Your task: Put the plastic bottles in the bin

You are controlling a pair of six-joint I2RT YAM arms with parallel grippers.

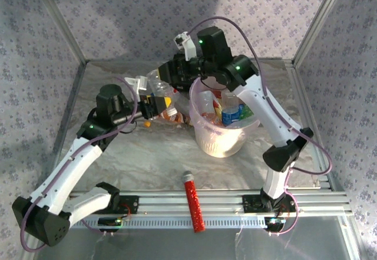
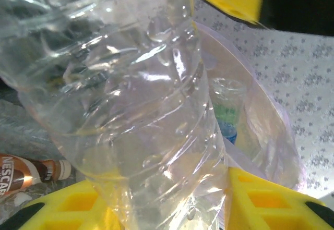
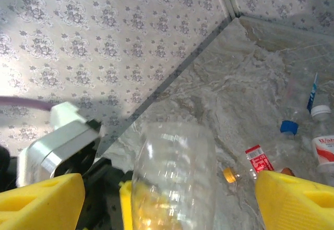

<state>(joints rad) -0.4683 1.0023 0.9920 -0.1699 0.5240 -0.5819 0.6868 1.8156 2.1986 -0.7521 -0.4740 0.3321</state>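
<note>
Left jaws of mine are clamped on a crumpled clear bottle (image 1: 158, 86), yellow pads (image 2: 68, 209) pressed to its sides, and I hold it in the air just left of the bin (image 1: 224, 145). My right jaws stand wide apart around the same bottle's far end, above the bin's back-left rim, their pads (image 3: 295, 198) not touching it. Several bottles (image 1: 234, 115) stand inside the bin. A blue-capped bottle (image 3: 288, 127) and a brown Nescafé bottle (image 2: 21, 170) lie on the counter (image 1: 147, 160) left of the bin. A red glitter tube (image 1: 194, 204) lies in front of the bin.
</note>
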